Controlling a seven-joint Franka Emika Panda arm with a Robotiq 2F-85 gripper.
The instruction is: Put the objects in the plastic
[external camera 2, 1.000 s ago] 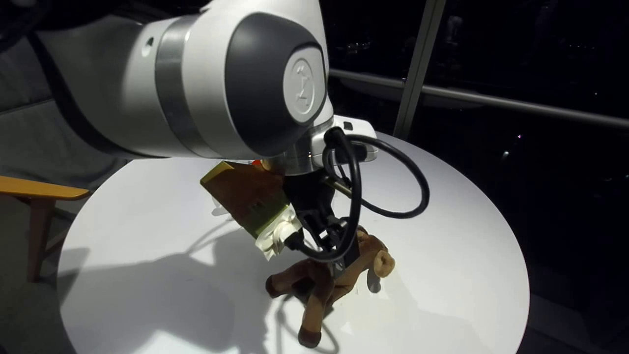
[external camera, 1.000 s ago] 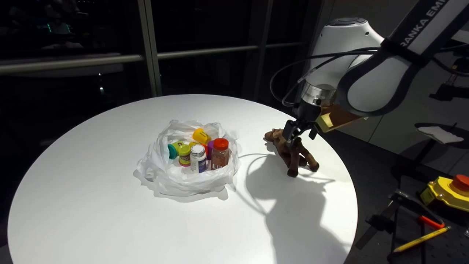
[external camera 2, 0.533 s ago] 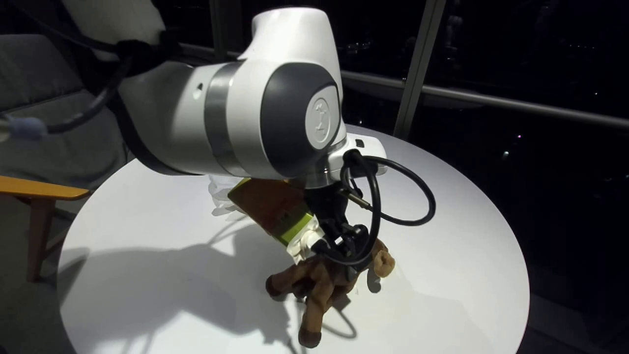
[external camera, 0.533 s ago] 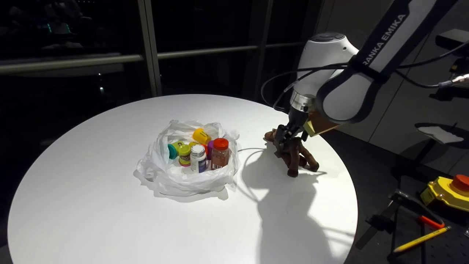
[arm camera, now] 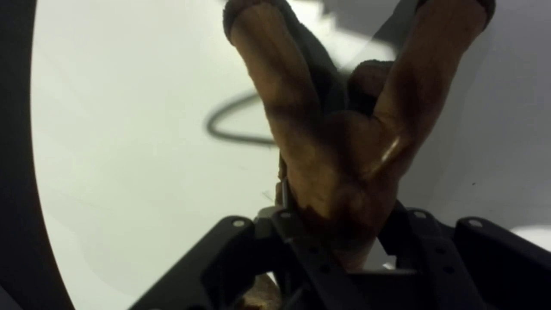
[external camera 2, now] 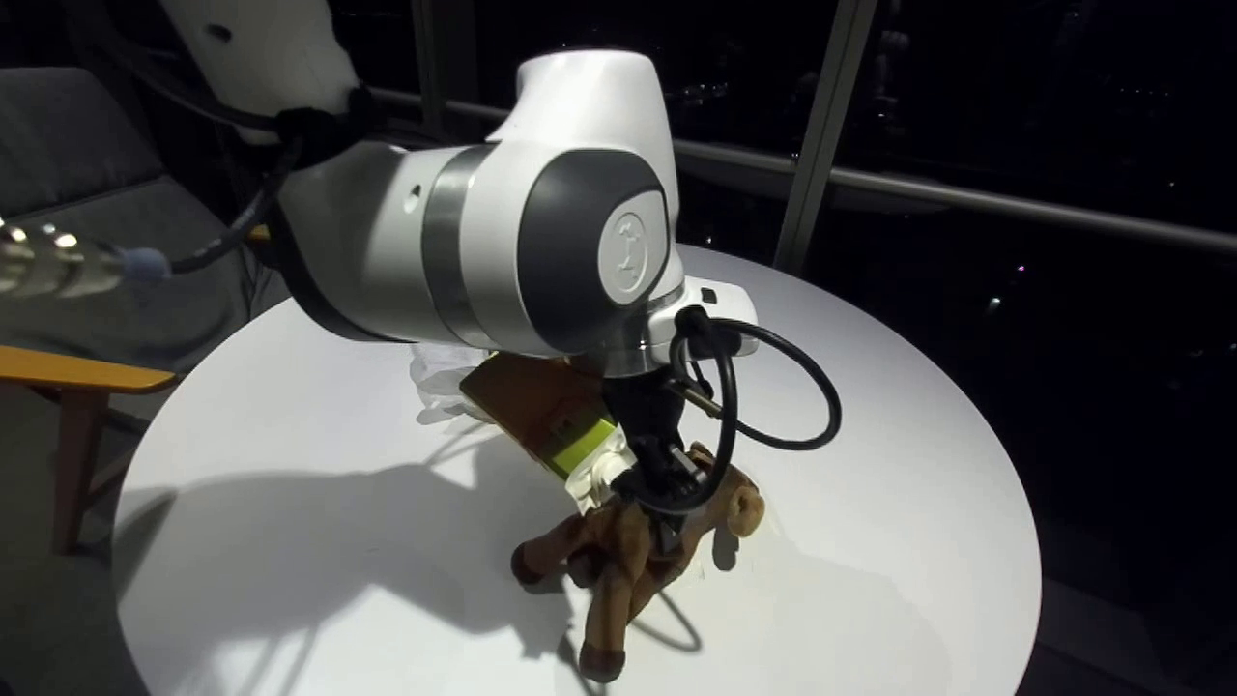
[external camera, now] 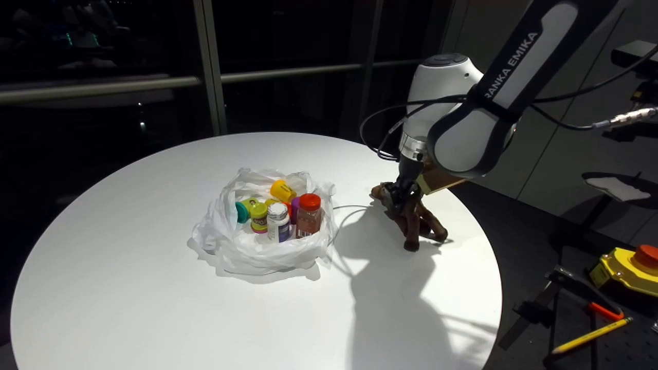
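A brown plush animal [external camera: 412, 223] lies on the white table, legs pointing away from its head. My gripper [arm camera: 344, 209] has come down over its middle, with a finger on either side of the body pressing against it in the wrist view. In an exterior view the gripper [external camera 2: 670, 522] sits low on the toy's back, between head and hind legs. The white plastic bag [external camera: 218, 239] stands spread on the table, apart from the toy. Inside it are a red-lidded jar [external camera: 309, 218], a white bottle [external camera: 278, 226], a yellow tub [external camera: 282, 190] and several other small tubs.
The round table's edge [external camera: 491, 246] runs close beyond the toy. Cables [external camera 2: 836, 406] loop from the wrist. Off the table are a yellow box with a red button [external camera: 629, 270], a pencil [external camera: 591, 336] and a chair [external camera 2: 87, 377].
The arm has lowered onto the plush animal and its fingers have come together around the body. The toy has shifted slightly. The bag and its contents stay put.
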